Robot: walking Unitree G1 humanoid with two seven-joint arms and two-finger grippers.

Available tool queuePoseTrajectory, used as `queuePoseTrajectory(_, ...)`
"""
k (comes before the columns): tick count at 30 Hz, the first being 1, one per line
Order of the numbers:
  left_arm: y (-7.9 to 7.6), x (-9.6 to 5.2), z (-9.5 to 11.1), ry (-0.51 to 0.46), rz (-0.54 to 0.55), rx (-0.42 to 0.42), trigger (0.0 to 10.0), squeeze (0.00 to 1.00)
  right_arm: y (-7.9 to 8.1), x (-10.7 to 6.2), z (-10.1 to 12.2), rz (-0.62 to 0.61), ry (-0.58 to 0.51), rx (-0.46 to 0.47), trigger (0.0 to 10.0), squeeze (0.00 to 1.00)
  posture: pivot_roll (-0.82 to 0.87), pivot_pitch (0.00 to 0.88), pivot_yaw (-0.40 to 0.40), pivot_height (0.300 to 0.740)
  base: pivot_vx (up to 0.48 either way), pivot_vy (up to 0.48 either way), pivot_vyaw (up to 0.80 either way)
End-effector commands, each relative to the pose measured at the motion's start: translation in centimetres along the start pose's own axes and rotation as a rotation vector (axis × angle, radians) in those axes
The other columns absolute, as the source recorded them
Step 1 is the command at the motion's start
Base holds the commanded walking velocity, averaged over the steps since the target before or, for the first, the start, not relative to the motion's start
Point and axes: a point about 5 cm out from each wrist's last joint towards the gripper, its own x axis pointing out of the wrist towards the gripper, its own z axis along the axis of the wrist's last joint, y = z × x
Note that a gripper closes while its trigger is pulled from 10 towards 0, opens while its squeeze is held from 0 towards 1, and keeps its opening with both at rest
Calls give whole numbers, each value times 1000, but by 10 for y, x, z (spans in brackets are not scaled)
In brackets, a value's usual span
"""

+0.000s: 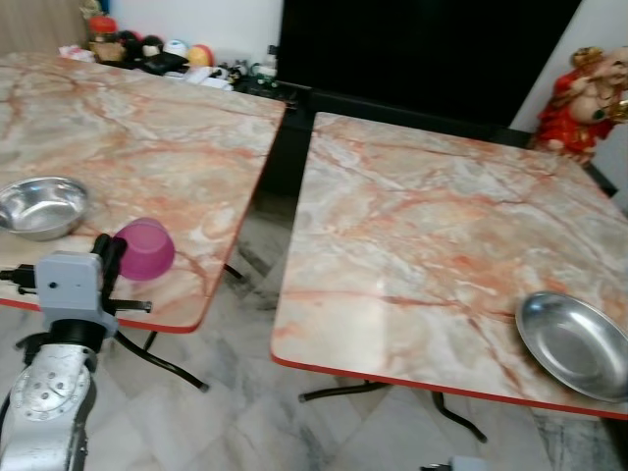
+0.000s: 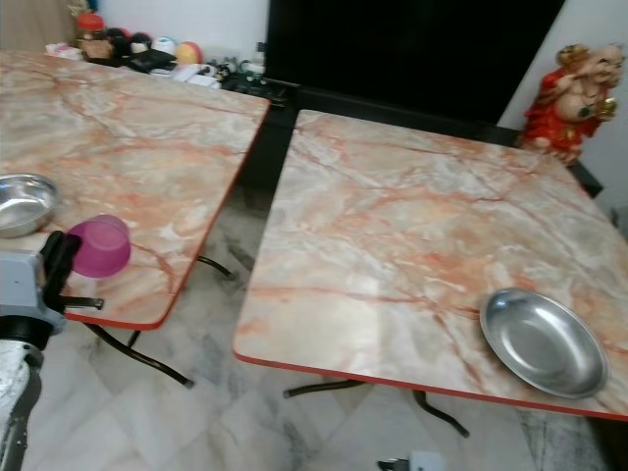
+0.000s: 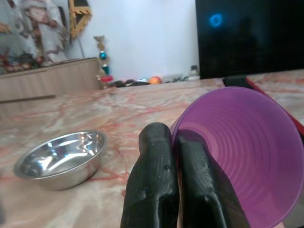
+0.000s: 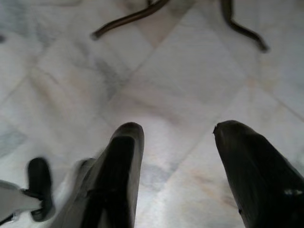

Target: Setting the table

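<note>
The left gripper pinches the wall of the purple cup, its two black fingers pressed together with the rim between them, one inside and one outside; the cup lies tilted on its side, mouth toward the wrist, at the near corner of the left bench. Taking the steel plate as the landmark, the cup sits well to its left, across the gap between the two benches, and the plate itself rests near the front right edge of the right bench. The step in hand looks like carrying the cup over to join the plate, and doing it well probably means lifting clear of the red bench edge before swinging across, turning the cup upright on the way, and setting it just beside the plate rather than on its rim. A steel bowl stands farther left than the cup, near enough that a wide swing could clip it. The right gripper hangs with its fingers spread above the tiled floor. Beyond the plate, a red and gold figurine stands by the far corner, and small clutter lines the far side of the left bench.
</note>
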Motion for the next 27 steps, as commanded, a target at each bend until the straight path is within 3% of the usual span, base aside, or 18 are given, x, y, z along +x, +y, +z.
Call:
queuePoseTrajectory(1, -3, -1, 1, 0, -27, 4, 10000, 0, -12, -1, 0, -31, 4, 1, 10000, 0, 164, 125, -84, 740, 0, -461, 0)
queuePoseTrajectory(5, 6, -4, 0, 13, -96, 81, 10000, 0, -12, -1, 0, -31, 4, 3, 10000, 0, 166, 125, -80, 740, 0, -461, 0)
queuePoseTrajectory(13, 24, -2, 4, 9, -112, 149, 10000, 0, -13, -1, 0, -31, 4, -2, 10000, 0, 174, 124, -81, 740, 0, -461, 0)
queuePoseTrajectory(27, 12, -2, 3, 5, -118, 103, 10000, 0, -13, -2, -2, -34, 5, -2, 10000, 0, 165, 112, -78, 740, 0, -461, 0)
